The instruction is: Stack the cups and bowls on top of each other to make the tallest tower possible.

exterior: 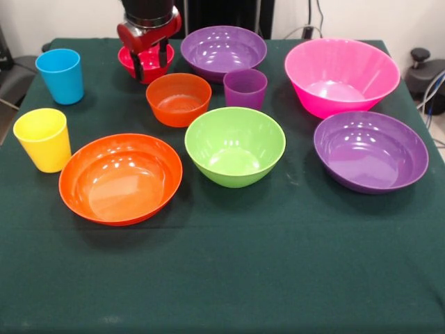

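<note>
Nearest us, wide orange bowl [120, 178], green bowl [235, 145]: glossy, light, stiff, likely slippery; we'd pinch a rim wall. Cups sit left and centre. Far left, gripper [151, 60], fingers parted, straddles the small red bowl [145, 61] near rim; nothing lifted, no tower yet.

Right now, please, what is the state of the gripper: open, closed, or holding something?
Gripper: open, its fingers straddling the near rim of the small red bowl, not clamped on it.
</note>
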Action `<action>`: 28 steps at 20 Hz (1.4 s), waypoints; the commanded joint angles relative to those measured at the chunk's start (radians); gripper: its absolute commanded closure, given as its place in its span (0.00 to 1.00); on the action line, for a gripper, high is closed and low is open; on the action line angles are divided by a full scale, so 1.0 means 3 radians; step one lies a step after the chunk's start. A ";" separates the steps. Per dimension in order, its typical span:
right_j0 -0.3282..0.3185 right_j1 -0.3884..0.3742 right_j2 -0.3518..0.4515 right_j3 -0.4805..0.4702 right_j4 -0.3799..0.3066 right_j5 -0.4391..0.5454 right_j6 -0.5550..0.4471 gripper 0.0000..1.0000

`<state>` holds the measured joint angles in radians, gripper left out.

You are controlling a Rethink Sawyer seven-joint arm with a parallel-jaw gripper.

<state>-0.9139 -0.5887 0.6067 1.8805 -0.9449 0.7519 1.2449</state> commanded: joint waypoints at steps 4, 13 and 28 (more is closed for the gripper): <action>-0.0013 0.0083 0.0173 -0.0208 -0.0225 0.0277 -0.1320 0.00; 0.0020 0.0020 0.0061 -0.0197 -0.0151 0.0176 -0.0929 0.00; 0.0010 -0.0295 -0.0407 -0.0025 0.0198 -0.0542 0.0612 0.00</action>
<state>-0.9331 -0.6537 0.5635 1.8806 -0.9149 0.6825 1.1965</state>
